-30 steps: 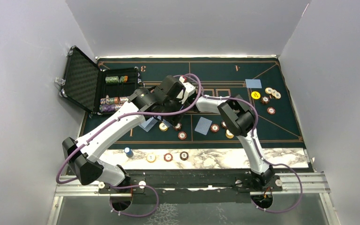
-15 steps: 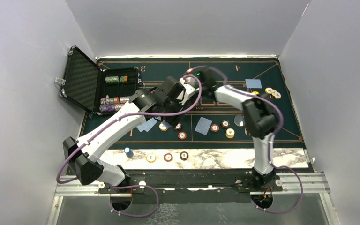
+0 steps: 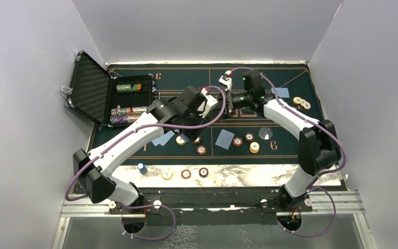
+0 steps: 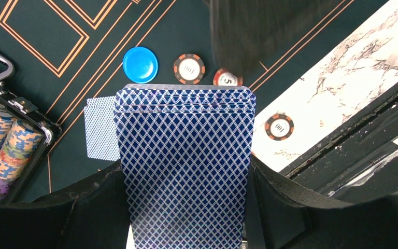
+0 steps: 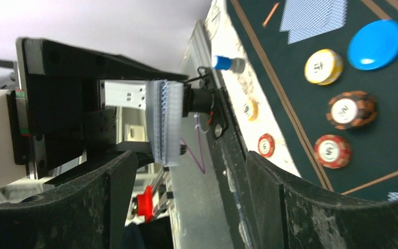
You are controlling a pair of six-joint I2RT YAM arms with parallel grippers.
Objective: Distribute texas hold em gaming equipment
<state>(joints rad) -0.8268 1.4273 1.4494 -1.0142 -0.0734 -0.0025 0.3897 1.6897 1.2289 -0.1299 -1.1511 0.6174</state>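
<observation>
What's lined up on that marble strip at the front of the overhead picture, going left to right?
small blue piece → yellow chip → red-and-white chip → dark brown chip

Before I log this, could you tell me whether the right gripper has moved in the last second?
Yes: the right gripper has swung right and farther back, nearer the felt mat's printed 4.
</observation>
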